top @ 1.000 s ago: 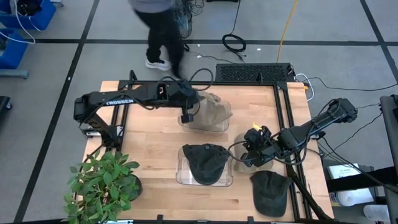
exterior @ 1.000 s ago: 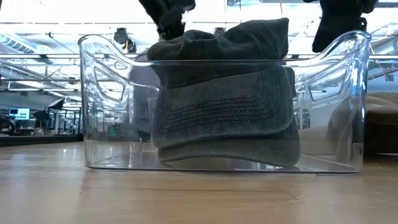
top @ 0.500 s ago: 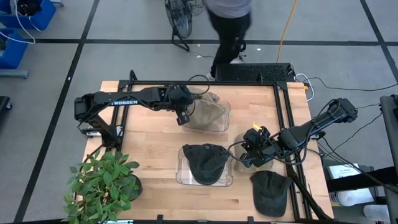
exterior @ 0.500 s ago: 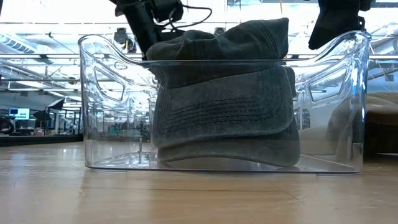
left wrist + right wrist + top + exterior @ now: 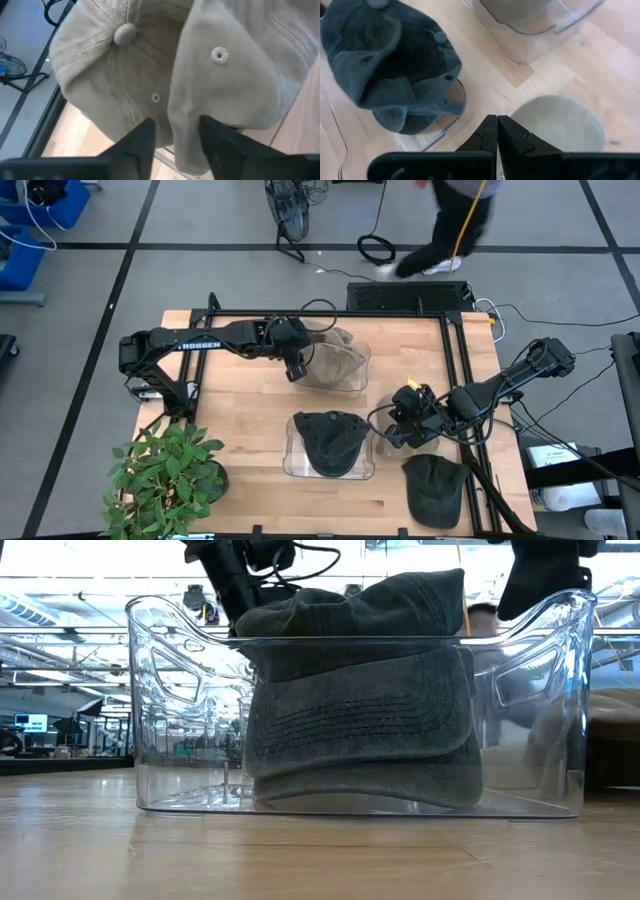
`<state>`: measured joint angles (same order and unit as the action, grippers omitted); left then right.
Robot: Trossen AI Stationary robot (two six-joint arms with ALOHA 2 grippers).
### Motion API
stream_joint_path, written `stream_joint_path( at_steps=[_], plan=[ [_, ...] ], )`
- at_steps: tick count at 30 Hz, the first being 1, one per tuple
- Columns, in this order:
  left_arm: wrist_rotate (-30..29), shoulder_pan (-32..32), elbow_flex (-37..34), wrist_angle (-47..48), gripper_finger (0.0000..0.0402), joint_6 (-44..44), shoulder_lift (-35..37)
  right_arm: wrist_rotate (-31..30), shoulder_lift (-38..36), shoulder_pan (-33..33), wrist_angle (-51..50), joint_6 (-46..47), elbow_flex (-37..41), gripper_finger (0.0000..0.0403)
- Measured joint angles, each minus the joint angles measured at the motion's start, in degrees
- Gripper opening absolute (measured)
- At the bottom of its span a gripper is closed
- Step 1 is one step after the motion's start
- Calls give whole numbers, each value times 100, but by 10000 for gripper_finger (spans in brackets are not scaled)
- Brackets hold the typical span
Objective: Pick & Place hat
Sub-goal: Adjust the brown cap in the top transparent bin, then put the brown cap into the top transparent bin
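A: How far along is it?
B: Dark hats fill the near bin [image 5: 296, 463]; the tan hat [image 5: 338, 358] lies in the far bin [image 5: 358, 383]. Another dark hat [image 5: 434, 488] waits on the table [image 5: 240, 405].
A: Grippers?
B: Left gripper [image 5: 174, 131] spread, probably just released; right gripper [image 5: 497, 131] pressed together, empty.
A: Writing?
B: "TROSSEN" on the left arm [image 5: 195, 344].

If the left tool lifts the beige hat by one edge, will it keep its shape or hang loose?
Probably hang loose: the beige hat is folded and creased soft cloth. It looks light, so the left tool, its fingers parted, should lift it easily. Its clear bin may shift if cloth snags.
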<state>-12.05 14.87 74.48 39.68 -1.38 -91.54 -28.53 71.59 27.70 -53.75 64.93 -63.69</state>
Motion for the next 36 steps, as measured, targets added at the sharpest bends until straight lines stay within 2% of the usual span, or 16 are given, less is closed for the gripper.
stream_joint_path(
  at_steps=[2, 5, 11, 16, 20, 24, 26, 31, 36],
  plan=[
    [2, 0, 0, 2, 187, 3, 73, 41, -8, 0, -142, 386, 0, 0],
    [-1, 0, 0, -16, 221, 2, 267, 435, -108, 0, -246, 791, -1, 0],
    [-150, -2, 2, -50, 253, 130, 793, 611, -302, 1, -232, 951, -1, 0],
    [-158, 0, 10, -94, 252, 130, 1111, 640, -419, 0, -222, 1324, -1, 0],
    [-155, -16, 10, -95, 246, 100, 1218, 1213, -652, 0, -239, 1681, -1, 0],
    [-149, -109, 11, -79, 239, -31, 1202, 1510, -846, 17, -585, 2399, -3, 0],
    [-86, -170, 9, -83, 235, -72, 1209, 1865, -844, 85, -652, 2720, -6, 0],
    [-25, -349, 11, -57, 233, -47, 1208, 2662, -508, 606, -479, 3566, -127, 0],
    [-11, -473, 9, -35, 234, -4, 1210, 3025, 70, 1270, -773, 4619, -668, 0]
  ],
)
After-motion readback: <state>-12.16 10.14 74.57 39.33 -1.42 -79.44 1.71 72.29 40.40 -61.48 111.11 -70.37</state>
